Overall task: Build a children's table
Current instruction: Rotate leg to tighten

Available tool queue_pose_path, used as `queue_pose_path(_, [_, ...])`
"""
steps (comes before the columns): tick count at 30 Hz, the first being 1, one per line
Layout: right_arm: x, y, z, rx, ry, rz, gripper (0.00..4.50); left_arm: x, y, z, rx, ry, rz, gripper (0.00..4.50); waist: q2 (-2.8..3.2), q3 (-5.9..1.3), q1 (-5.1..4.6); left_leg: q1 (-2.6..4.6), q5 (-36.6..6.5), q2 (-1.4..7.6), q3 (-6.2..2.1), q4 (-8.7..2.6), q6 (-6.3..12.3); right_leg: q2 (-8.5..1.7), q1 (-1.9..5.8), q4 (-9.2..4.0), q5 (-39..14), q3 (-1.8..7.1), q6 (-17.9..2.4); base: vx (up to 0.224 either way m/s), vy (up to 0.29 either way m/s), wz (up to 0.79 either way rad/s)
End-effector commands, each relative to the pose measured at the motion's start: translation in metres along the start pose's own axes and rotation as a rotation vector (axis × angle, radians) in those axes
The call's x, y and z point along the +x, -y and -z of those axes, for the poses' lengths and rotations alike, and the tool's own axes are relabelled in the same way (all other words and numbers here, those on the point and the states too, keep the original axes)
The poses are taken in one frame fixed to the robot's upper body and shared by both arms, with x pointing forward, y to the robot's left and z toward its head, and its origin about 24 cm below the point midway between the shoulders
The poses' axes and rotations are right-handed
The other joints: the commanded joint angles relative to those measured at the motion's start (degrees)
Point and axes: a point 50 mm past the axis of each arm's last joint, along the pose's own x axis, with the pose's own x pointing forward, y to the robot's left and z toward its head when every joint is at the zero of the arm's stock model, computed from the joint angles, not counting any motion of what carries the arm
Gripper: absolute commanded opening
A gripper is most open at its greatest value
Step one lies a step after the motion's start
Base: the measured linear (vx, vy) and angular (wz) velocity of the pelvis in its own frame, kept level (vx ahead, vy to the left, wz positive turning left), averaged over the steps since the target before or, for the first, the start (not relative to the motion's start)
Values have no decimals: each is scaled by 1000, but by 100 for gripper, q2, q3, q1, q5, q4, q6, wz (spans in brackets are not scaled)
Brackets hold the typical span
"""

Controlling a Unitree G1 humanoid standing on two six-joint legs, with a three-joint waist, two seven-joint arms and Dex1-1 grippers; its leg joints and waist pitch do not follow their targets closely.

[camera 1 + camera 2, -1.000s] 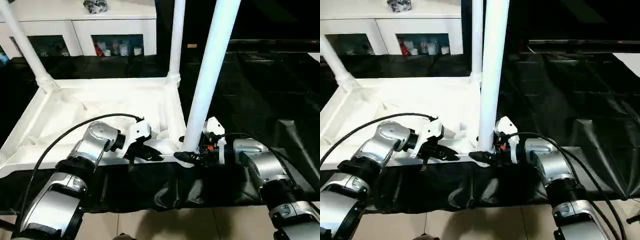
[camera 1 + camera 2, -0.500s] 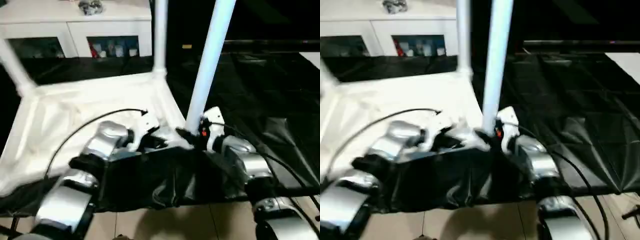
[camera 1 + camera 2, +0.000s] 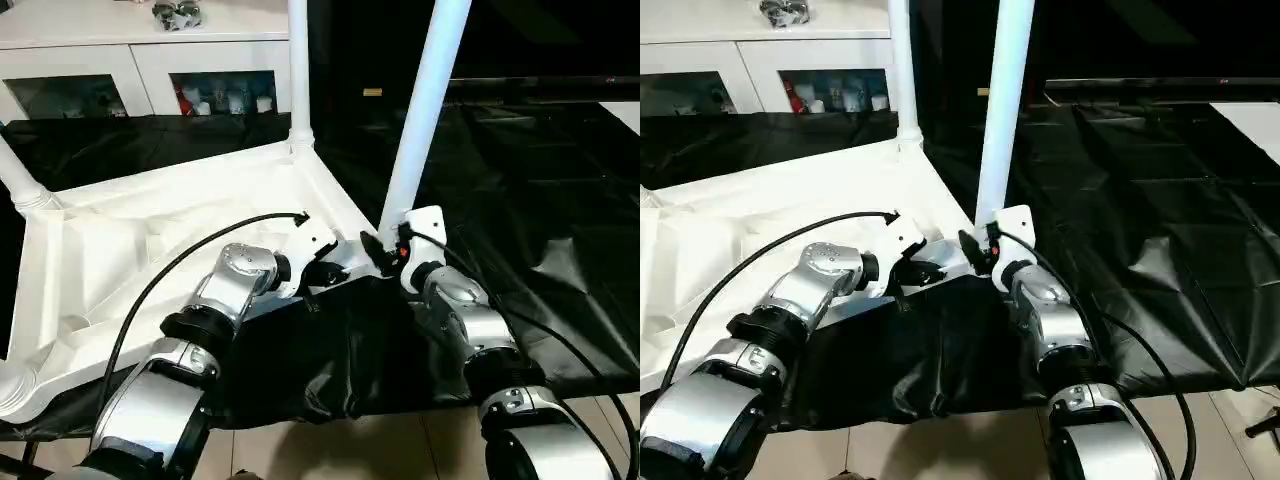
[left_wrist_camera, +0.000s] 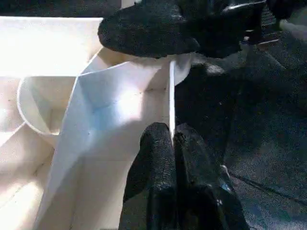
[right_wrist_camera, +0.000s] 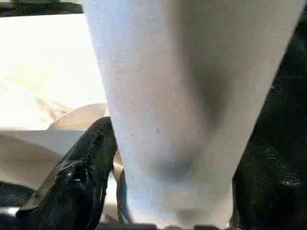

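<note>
While your left pincer [image 4: 172, 143] is clenched on the thin edge wall of the tabletop [image 3: 170, 230], your right pincer [image 3: 385, 250] grips the base of the near leg [image 3: 425, 110]. That smooth white tube stands in a corner socket of the upturned, ribbed plastic top, lying on black sheeting [image 3: 560, 200].

Both forearms are showing as chunky silver cylinders broken up by black ring joints — glossy metal catching the light. A white housing is capping each wrist, with a small red-orange spot glowing on the right one. Black cables are looping from the wrists back along the arms. The fingers [image 4: 156, 165] are looking matte black, finely textured — almost rubbery.
</note>
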Motion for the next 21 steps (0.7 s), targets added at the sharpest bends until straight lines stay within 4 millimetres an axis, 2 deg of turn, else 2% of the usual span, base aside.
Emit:
queue_pose_path(1, [4, -28, 2, -30, -18, -216, 383, 12, 18, -7, 27, 77, 137, 0, -84, -331, -8, 37, -889, 142, -72, -308, 515, -317, 285, -416, -533, 271, -1328, 0, 0, 0])
queue_pose_path(2, [3, -28, 2, -33, -19, -233, 383, 10, 18, -7, 31, 77, 144, 0, -85, -335, -3, 26, -820, 146, -68, -298, 571, -325, 290, -401, -415, 276, -1354, 0, 0, 0])
queue_pose_path(5, [-13, -25, 3, -77, -47, -441, 395, -3, 16, -3, 80, 82, 236, 0, -74, -341, 35, 18, -727, 155, -57, -279, 711, -305, 302, -370, -199, 262, -1405, 0, 0, 0])
queue_pose_path(7, [-20, -23, 3, -96, -68, -512, 395, -8, 15, -1, 97, 75, 271, 0, -73, -329, 48, 29, -843, 166, -53, -282, 723, -305, 286, -386, -297, 253, -1455, 0, 0, 0])
queue_pose_path(12, [-34, -17, 4, -146, -136, -683, 395, -18, 11, 3, 130, 35, 319, 0, -74, -307, 73, 50, -1145, 182, -61, -306, 524, -315, 268, -439, -923, 259, -1364, 0, 0, 0])
queue_pose_path(15, [-41, -17, 3, -148, -176, -770, 395, -22, 10, 5, 149, 8, 355, 0, -84, -313, 106, 53, -1103, 186, -65, -308, 507, -316, 269, -433, -909, 261, -1353, 0, 0, 0])
queue_pose_path(16, [-42, -17, 3, -148, -189, -795, 368, -24, 9, 6, 156, 4, 370, 0, -76, -311, 126, 56, -1091, 193, -63, -308, 507, -323, 259, -427, -879, 267, -1363, 0, 0, 0])
queue_pose_path(21, [-43, -18, 2, -150, -212, -840, 330, -26, 9, 6, 164, -6, 398, 0, -73, -325, 165, 59, -963, 200, -64, -305, 489, -326, 250, -388, -606, 266, -1439, 0, 0, 0])
